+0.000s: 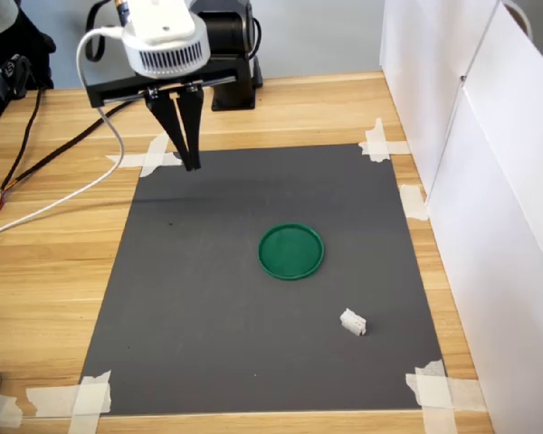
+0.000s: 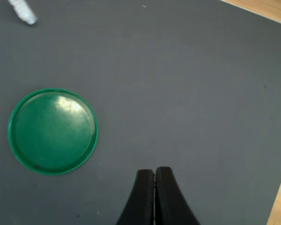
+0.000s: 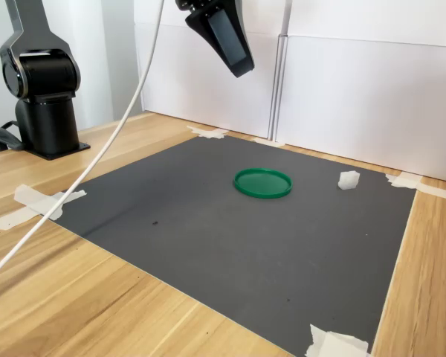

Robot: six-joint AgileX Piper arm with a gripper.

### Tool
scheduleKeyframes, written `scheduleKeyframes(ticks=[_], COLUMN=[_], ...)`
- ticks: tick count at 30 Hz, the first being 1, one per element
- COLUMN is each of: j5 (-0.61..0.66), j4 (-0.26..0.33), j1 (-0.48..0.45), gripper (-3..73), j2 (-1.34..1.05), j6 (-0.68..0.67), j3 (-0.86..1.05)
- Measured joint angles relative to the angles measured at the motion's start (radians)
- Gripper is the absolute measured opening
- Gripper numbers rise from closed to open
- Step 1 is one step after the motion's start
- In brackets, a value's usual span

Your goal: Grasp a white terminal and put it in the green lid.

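The gripper (image 1: 191, 163) hangs clenched and empty above the dark mat (image 1: 199, 298), well apart from the green lid (image 1: 291, 251). The white terminal (image 1: 353, 322) lies on the mat near the green lid, towards the first exterior view's lower right, not touching it.

We see the gripper (image 1: 191, 163) at the upper left of the frame, jaws together, over the mat's (image 1: 208, 298) far edge. The lid (image 1: 291, 250) lies mid-frame, empty. The terminal (image 1: 353, 322) sits apart, toward the lower right, on the mat.
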Motion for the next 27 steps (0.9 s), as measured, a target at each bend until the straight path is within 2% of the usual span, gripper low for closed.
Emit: scheduleKeyframes(ticks=[3, 9, 19, 22, 24, 27], j5=[0.087, 0.245, 0.329, 0.367, 0.381, 0.381], j4=[-0.012, -0.077, -0.1, -0.145, -0.188, -0.247], j1=[0.042, 0.162, 0.288, 0.331, 0.357, 0.384], gripper=[-2.1, -2.1, -1.0, 4.9, 11.8, 28.8], j2=[0.054, 0.175, 0.341, 0.382, 0.406, 0.428], j6=[-0.032, -0.043, -0.031, -0.002, 0.017, 0.052], j3=[-0.085, -0.247, -0.485, -0.542, -0.569, -0.579])
